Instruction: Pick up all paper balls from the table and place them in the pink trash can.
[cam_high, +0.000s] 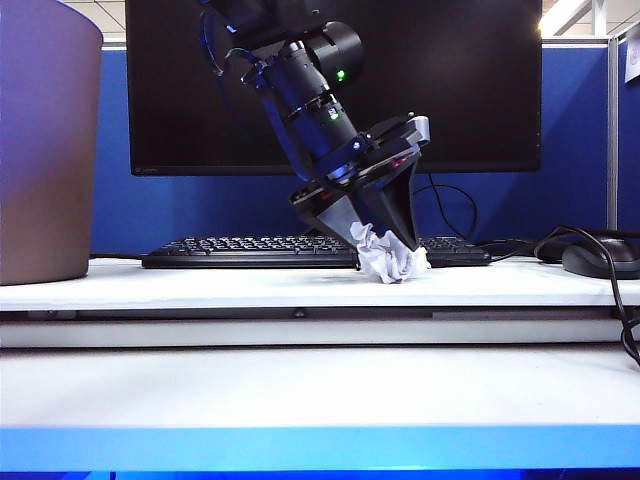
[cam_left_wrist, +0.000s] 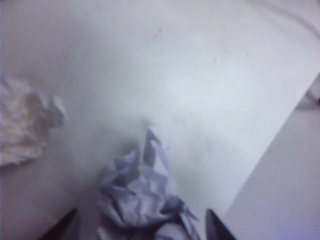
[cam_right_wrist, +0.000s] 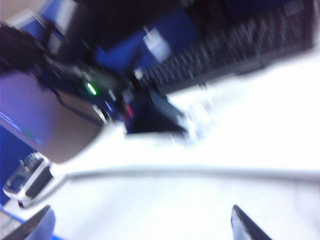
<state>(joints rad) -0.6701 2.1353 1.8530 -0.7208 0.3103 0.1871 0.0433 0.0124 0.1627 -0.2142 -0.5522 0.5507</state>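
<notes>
A white crumpled paper ball (cam_high: 390, 262) lies on the table's (cam_high: 300, 385) upper step, in front of the keyboard. My left gripper (cam_high: 385, 240) reaches down over it, one dark finger on each side. In the left wrist view this paper ball (cam_left_wrist: 142, 192) sits between the tips of the left gripper (cam_left_wrist: 141, 229), which is open with a gap still showing beside the ball. A second, cream-tan paper ball (cam_left_wrist: 22, 125) lies nearby. The pink trash can (cam_high: 45, 150) stands at the far left. My right gripper (cam_right_wrist: 145, 225) hangs open and empty above the table, out of the exterior view.
A black keyboard (cam_high: 260, 250) and a large dark monitor (cam_high: 330, 90) stand behind the ball. A mouse (cam_high: 600, 258) and cables lie at the right. The right wrist view is blurred; it shows the trash can (cam_right_wrist: 45, 120) and the left arm.
</notes>
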